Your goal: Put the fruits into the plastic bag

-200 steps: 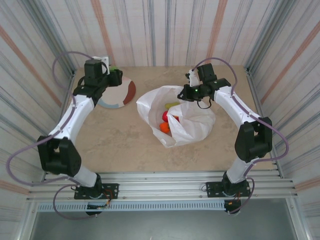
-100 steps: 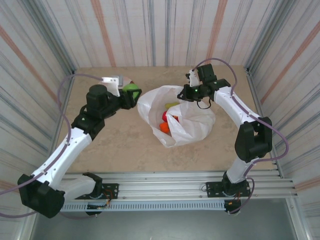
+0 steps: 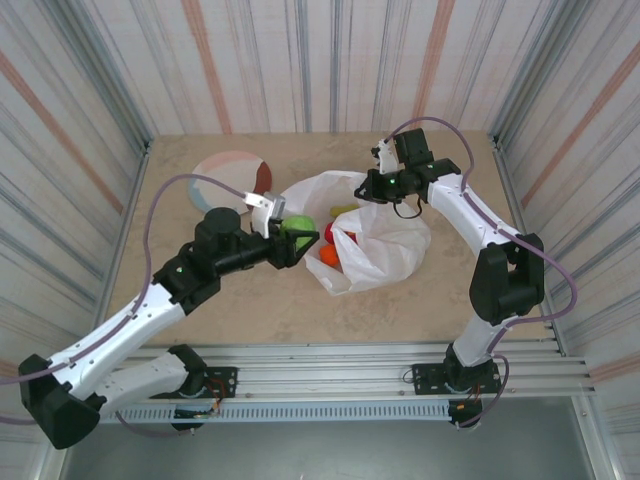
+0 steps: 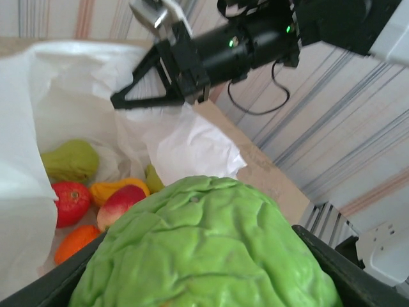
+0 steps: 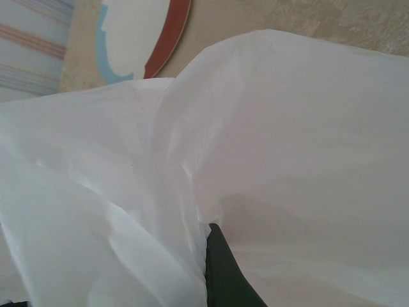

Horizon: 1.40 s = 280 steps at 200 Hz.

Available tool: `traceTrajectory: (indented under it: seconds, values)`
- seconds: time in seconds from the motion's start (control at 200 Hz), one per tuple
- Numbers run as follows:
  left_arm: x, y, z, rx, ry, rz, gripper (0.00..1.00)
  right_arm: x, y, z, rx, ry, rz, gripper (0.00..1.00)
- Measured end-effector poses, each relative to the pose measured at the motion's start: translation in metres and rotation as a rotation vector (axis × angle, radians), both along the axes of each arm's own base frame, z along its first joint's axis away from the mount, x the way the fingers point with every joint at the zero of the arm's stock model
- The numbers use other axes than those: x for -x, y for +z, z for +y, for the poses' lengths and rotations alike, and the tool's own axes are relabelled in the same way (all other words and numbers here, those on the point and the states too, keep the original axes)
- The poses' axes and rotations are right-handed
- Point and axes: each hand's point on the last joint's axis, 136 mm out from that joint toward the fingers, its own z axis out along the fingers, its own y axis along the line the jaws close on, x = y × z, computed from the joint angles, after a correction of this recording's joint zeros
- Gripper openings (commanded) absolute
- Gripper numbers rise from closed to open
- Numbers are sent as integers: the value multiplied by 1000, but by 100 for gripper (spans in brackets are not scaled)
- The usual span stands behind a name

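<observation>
My left hand [image 3: 287, 243]: clamped on a bumpy green fruit [image 4: 204, 249], with one dark finger pressed to each side of it.
Green fruit: sits between my fingers, its wrinkled dome bulging out past them, right at the near rim of the bag's mouth.
Plastic bag [image 3: 390, 245]: just ahead of my left hand, with its mouth gaping towards me. Thin white crinkled walls rise to the left of the hand and straight in front.
Inside the bag: ahead of and below my left hand lie a red fruit [image 4: 70, 202], an orange fruit [image 4: 75, 242] nearest me, and a red-and-yellow fruit [image 4: 120, 204] beside them. A pear-shaped yellow-green fruit [image 4: 70, 160] lies deeper in.
My right hand [image 4: 124, 100]: fingers together, pinched on the far rim of the bag and holding that edge lifted. It is across the bag's mouth from my left hand and points back at it.
Right wrist view: white plastic drapes over and around my finger, touching it.
Plate [image 3: 235, 172]: behind my left hand and off to its left, well apart from it, flat on the worktop [image 3: 250, 300].
Worktop: pale and mottled, under the bag and both hands.
</observation>
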Motion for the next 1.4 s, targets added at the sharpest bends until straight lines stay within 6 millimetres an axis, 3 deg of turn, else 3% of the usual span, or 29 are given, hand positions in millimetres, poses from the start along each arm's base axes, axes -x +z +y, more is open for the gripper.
traceTrajectory:
  seconds: [0.276, 0.526, 0.686, 0.977, 1.403]
  values:
    - [-14, -64, -26, -91, -51, 147, 57, 0, 0, 0, -1, -4, 2, 0]
    - [-45, -115, -40, -158, 22, 241, 58, 0, 0, 0, -1, -3, 3, 0]
    - [-65, -121, -64, -171, 36, 241, 58, 0, 0, 0, -3, -5, 4, 0]
    - [-79, -119, -113, -212, 26, 169, 61, 0, 4, -1, -5, -6, -4, 0]
    - [-113, -155, -128, -324, 120, 113, 64, -4, 15, -14, -17, -51, -17, 0]
